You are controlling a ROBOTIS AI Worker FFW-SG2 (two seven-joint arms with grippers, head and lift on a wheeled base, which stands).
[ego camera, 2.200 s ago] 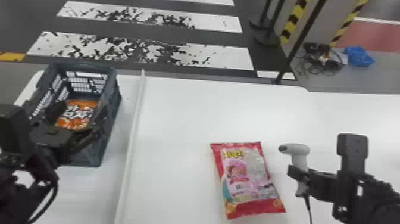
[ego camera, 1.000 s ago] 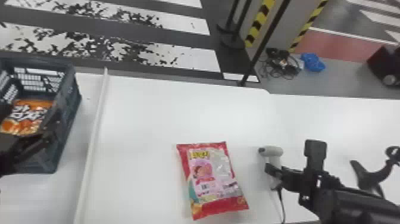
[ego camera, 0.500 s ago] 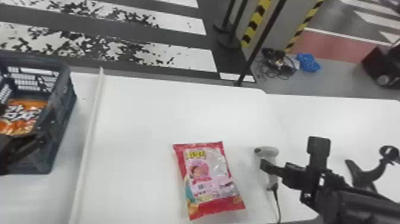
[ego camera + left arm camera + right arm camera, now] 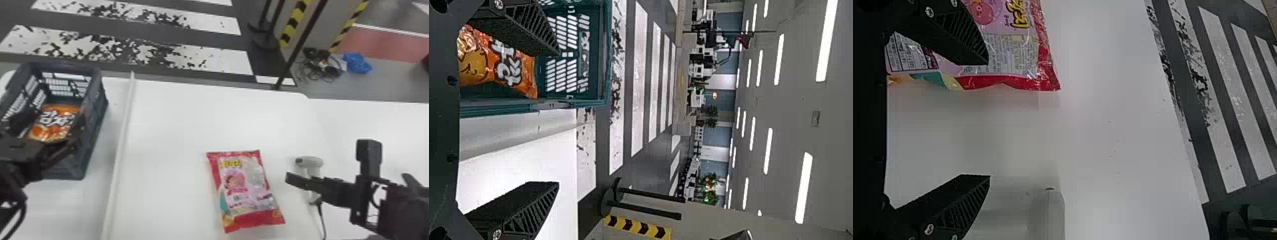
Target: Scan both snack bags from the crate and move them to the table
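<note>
My left gripper (image 4: 52, 129) is at the crate (image 4: 95, 127) on the left, its fingers apart above the orange snack bag (image 4: 59, 118) inside. In the left wrist view, the left gripper (image 4: 559, 117) is open, one finger overlapping the orange bag (image 4: 496, 62). The pink and red snack bag (image 4: 245, 188) lies flat on the table. To its right, beside the grey scanner (image 4: 311, 162), is my right gripper (image 4: 328, 161). The right gripper (image 4: 989, 120) stands open in the right wrist view, with the pink bag (image 4: 1008, 55) past one finger and the scanner (image 4: 1054, 215) near the other.
A long white ridge (image 4: 123, 140) runs along the white table (image 4: 178, 121) between crate and pink bag. The scanner's dark cable (image 4: 321, 217) trails toward the front edge. Dark stands (image 4: 265, 40) and a blue item (image 4: 357, 63) are on the floor beyond.
The head view swung right, then partly back left. The right gripper is still beside the scanner. Both bags appear to lie where they were.
</note>
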